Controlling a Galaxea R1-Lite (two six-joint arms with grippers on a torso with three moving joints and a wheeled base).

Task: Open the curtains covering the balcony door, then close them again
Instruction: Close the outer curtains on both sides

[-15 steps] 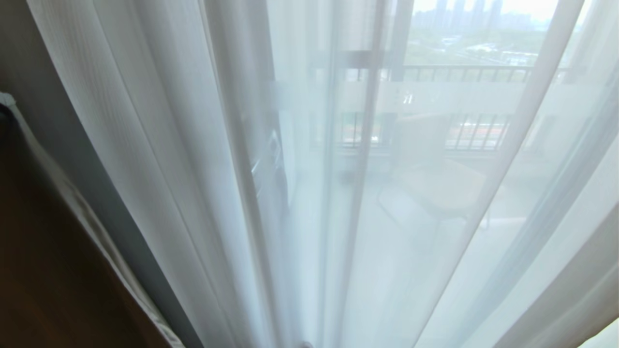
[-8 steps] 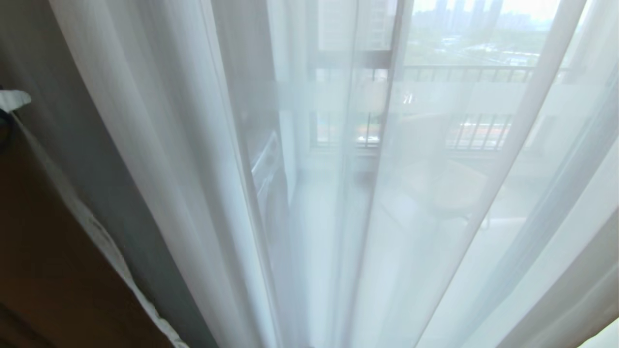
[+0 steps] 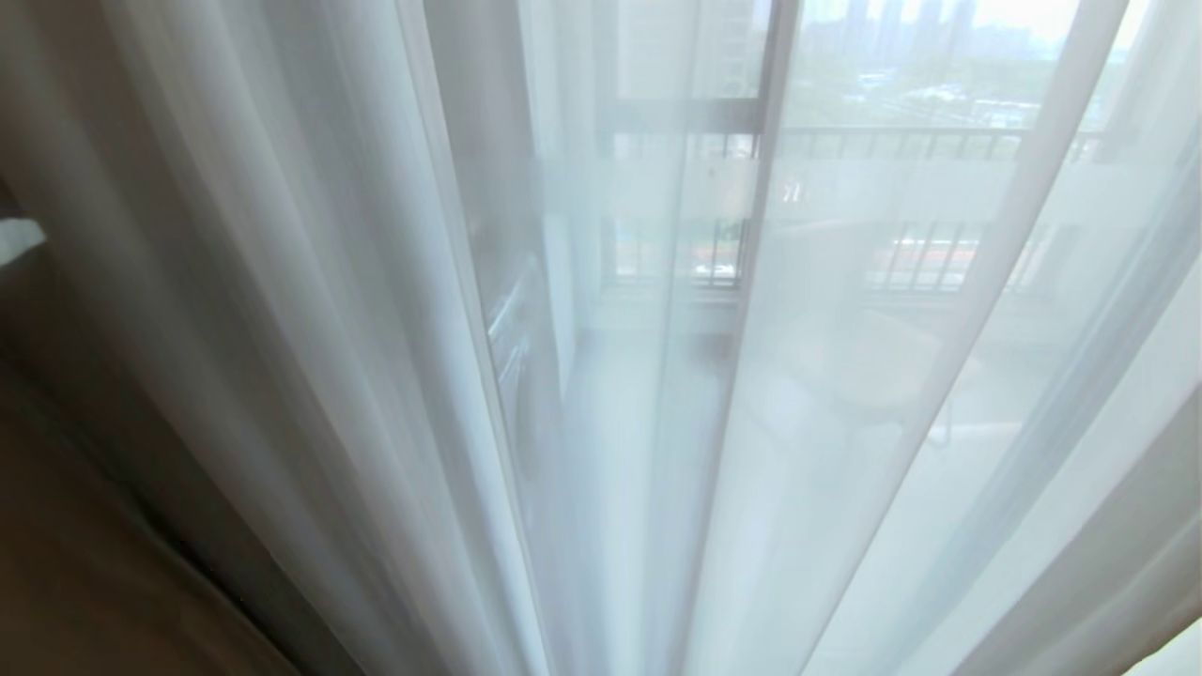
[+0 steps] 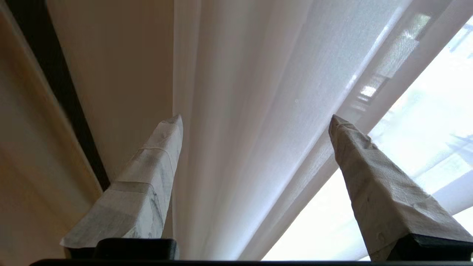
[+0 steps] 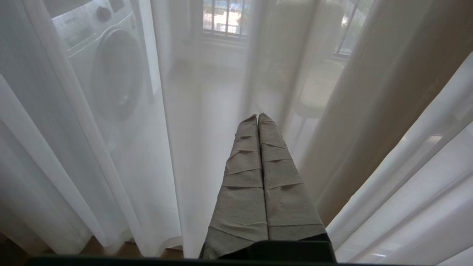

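Balcony behind white sheers (image 3: 394, 329), left end effector (image 4: 255, 118) now spread; folds released

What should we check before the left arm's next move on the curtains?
1. Left tool open, nothing between its fingers: ok.
2. Right tool shut, empty, parked facing the sheers: ok.
3. White sheers drawn across the glass: ok.
4. Beige drape covering the door: not ok, it hangs bunched at the left.
5. Balcony door frame seen only through the fabric, open or shut: cannot tell.
6. Washing machine behind the sheers, clear of both tools: ok.
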